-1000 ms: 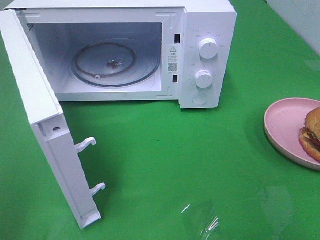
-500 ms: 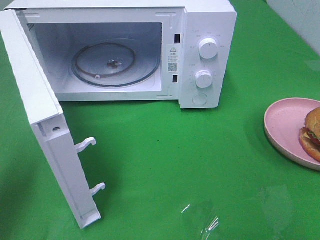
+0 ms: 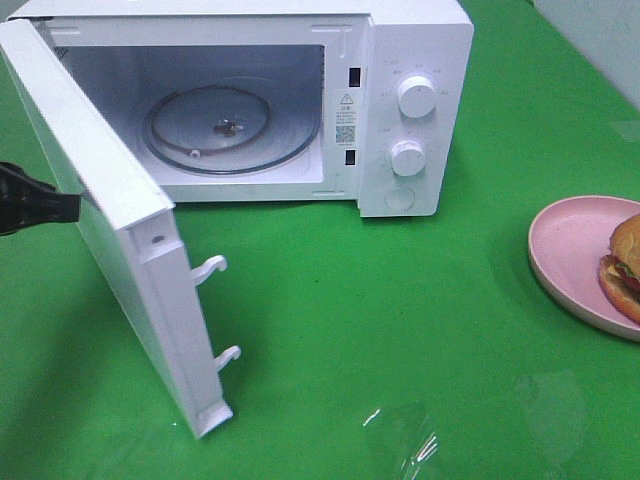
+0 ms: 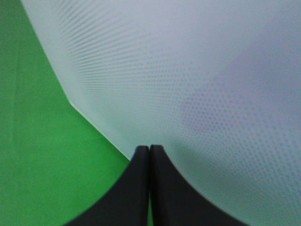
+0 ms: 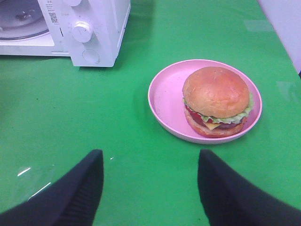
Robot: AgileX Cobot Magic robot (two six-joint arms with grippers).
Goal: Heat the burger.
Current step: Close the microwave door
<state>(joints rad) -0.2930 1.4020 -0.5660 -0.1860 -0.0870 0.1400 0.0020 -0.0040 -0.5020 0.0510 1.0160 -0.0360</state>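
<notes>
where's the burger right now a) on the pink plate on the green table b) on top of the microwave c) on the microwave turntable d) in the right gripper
a: the burger sits on the pink plate beside the microwave, and the right gripper hangs open short of it.

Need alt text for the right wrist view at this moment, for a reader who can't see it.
A burger sits on a pink plate on the green table, ahead of the right hand, whose two dark fingers stand wide apart and hold nothing. Beyond the plate to one side is the white microwave, with its two knobs and part of its glass turntable showing.
</notes>
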